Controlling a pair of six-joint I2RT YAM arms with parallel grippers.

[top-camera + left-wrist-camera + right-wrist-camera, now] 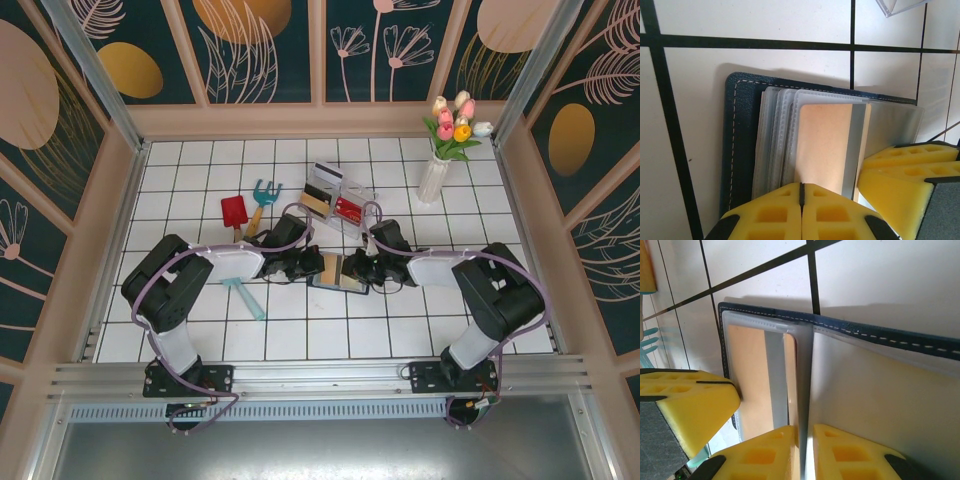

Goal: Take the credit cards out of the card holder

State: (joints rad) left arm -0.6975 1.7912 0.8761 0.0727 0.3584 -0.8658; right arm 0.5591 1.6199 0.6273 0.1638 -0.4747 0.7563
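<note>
Left gripper [801,207] pressed together at card holder [740,150] edge; right gripper [807,445] part open around clear sleeve [805,370] beside tan card [825,145]. Likely failure: holder lifting, card staying inside.

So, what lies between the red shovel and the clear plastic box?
A small teal-headed rake lies there, beside the red shovel and apart from the clear plastic box. The top view shows it.

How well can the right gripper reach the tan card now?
Probably yes: the tan card lies beside the right gripper in the open card holder, though a clear sleeve covers it and the left gripper crowds it.
</note>
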